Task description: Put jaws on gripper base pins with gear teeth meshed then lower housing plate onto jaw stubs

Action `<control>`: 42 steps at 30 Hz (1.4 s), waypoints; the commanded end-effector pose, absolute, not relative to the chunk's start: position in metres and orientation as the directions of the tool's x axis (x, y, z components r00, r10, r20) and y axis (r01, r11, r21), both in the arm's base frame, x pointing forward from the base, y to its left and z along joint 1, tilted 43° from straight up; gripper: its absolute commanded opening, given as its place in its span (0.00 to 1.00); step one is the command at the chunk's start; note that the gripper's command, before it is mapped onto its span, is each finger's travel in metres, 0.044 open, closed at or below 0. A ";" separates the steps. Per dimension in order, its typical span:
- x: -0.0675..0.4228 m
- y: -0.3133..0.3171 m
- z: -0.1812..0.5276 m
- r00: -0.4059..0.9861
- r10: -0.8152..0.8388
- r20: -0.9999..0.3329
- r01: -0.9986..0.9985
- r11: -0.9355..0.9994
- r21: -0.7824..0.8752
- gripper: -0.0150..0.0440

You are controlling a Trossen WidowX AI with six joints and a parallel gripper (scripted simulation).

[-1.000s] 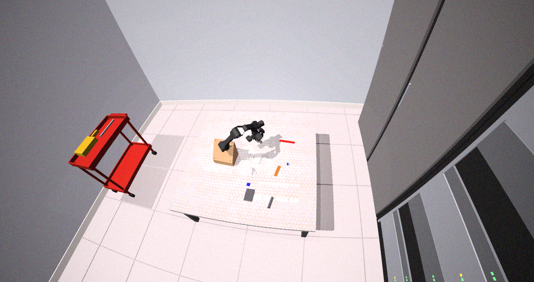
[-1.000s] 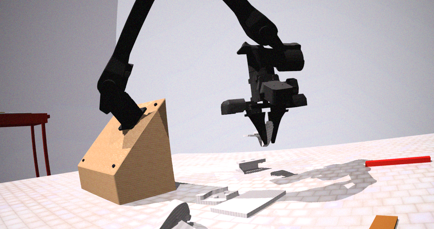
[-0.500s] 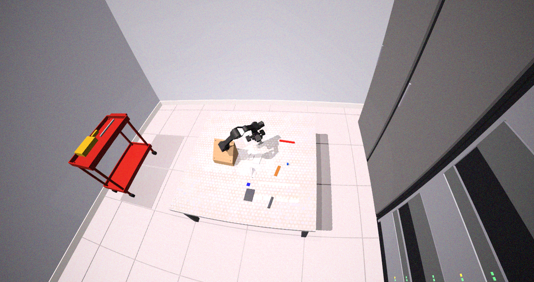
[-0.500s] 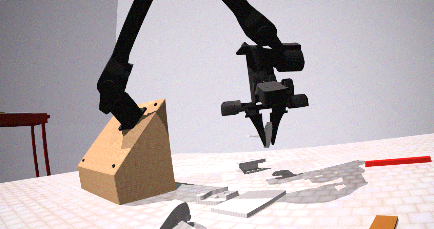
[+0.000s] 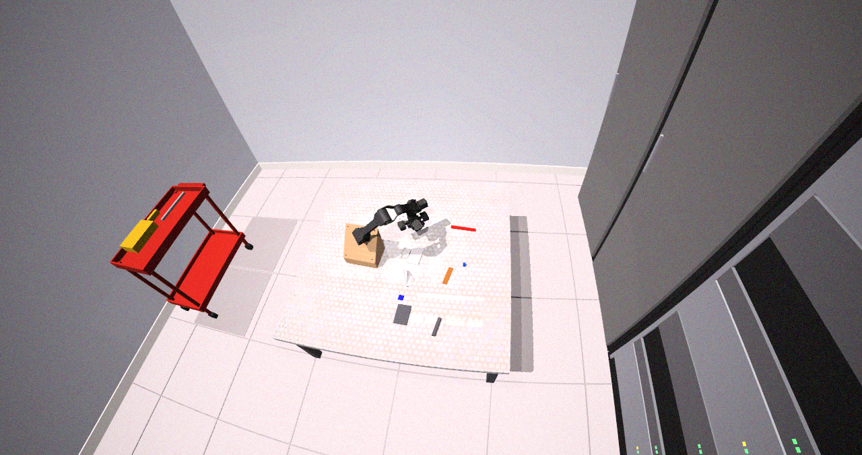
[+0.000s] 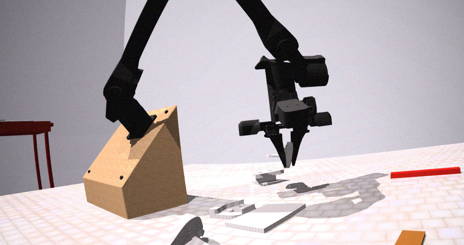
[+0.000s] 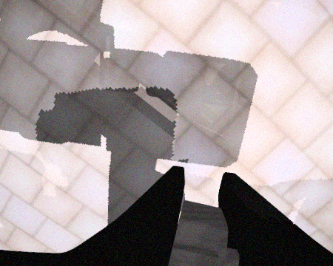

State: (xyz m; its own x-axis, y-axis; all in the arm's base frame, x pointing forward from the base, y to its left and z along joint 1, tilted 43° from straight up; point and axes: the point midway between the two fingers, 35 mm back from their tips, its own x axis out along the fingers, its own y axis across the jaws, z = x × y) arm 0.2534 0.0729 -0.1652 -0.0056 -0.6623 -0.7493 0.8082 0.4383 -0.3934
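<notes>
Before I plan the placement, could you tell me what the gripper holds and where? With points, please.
A pale grey, ridged jaw piece (image 6: 288, 152) (image 7: 201, 233); which part is gripped cannot be told.
</notes>
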 end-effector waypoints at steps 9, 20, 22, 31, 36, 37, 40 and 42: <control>0.252 0.058 -0.179 -0.005 -0.668 -0.744 0.804 0.439 -0.401 0.32; 0.251 0.045 -0.191 -0.003 -0.671 -0.742 0.803 0.440 -0.402 0.32; 0.251 0.043 -0.194 -0.003 -0.671 -0.741 0.803 0.440 -0.402 0.32; 0.250 0.038 -0.198 -0.002 -0.672 -0.740 0.803 0.440 -0.403 0.41; 0.252 0.063 -0.173 -0.002 -0.669 -0.743 0.802 0.442 -0.401 0.63; 0.252 0.073 -0.162 -0.002 -0.669 -0.743 0.802 0.443 -0.401 0.67; 0.251 0.088 -0.145 -0.003 -0.669 -0.743 0.802 0.442 -0.401 0.81; 0.251 0.088 -0.145 -0.003 -0.669 -0.743 0.802 0.442 -0.401 0.90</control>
